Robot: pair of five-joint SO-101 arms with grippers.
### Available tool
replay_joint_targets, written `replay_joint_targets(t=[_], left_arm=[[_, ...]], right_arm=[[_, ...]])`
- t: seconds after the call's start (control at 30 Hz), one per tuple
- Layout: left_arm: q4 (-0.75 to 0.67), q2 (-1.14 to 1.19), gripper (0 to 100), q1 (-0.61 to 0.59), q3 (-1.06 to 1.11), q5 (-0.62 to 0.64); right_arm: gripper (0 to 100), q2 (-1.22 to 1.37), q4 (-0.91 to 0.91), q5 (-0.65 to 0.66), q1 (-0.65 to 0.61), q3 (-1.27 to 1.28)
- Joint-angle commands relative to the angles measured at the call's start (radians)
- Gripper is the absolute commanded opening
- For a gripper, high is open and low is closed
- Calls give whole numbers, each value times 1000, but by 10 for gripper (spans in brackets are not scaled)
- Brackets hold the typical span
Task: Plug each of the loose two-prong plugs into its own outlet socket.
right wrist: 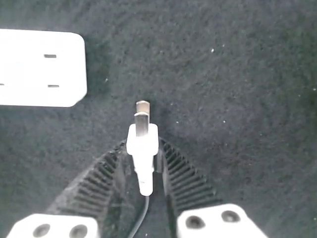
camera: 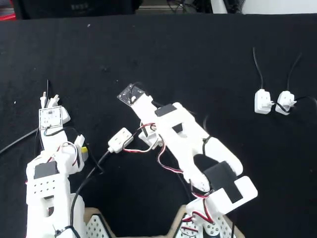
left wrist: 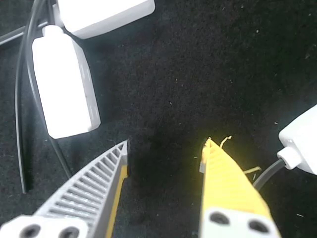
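Centrally, the right pincer (right wrist: 142,148) is clamped on a plug (right wrist: 142,138), its prongs free, near but apart from a socket (right wrist: 39,67) on the black desk (right wrist: 237,74). The left pincer (left wrist: 166,144) is spread wide and holds nothing, beside a white block (left wrist: 64,89).

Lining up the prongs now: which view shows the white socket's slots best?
Right wrist view: the socket faces the camera, slots plain, beyond the held plug. High view shows its outline; left wrist view, its cable end.
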Motion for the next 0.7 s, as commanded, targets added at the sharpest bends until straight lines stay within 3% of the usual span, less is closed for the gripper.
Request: replay_joint_targets(t=[0.0,0.13,0.3,0.57,0.67], left_arm=[[2,-12,238,-7,-51,-3],[2,-12,238,1,-51,-3],[8,-12,238,5,-91,-2],[3,-12,238,7,-277,9],[2,-12,238,25,-331,106]], right_arm=[[17,-10,-31,-2,-5,4],[10,-74,54,-2,37,-16],[10,-355,112,-9,17,62],[10,-605,-307,-14,-84,367],[10,-588,-499,-94,-127,443]])
